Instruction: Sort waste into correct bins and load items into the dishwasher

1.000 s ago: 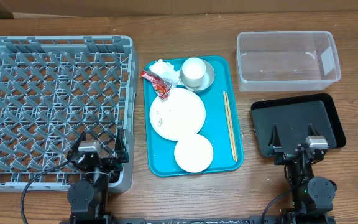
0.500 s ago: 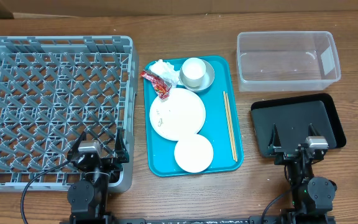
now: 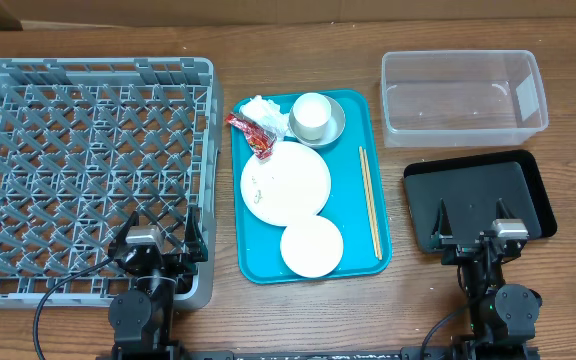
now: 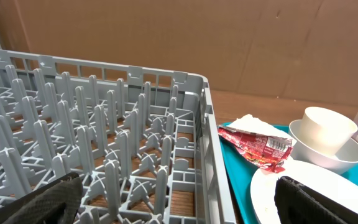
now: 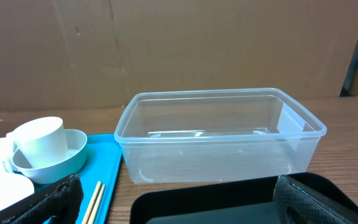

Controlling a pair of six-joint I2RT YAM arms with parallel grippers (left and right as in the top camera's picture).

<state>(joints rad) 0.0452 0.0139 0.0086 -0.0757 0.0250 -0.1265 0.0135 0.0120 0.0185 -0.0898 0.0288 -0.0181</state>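
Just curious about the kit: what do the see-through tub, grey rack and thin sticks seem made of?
Clear tub: glossy plastic, probably; the table shows through it. Grey rack: matte moulded plastic, judging by its lattice. Chopsticks: pale tan, likely wood or bamboo.

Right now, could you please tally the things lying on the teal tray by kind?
Dishes: 4 (cup, grey bowl, plate, small plate)
Chopsticks: 1 pair
Waste: 3 (napkin, wrapper, crumbs)
Total: 8
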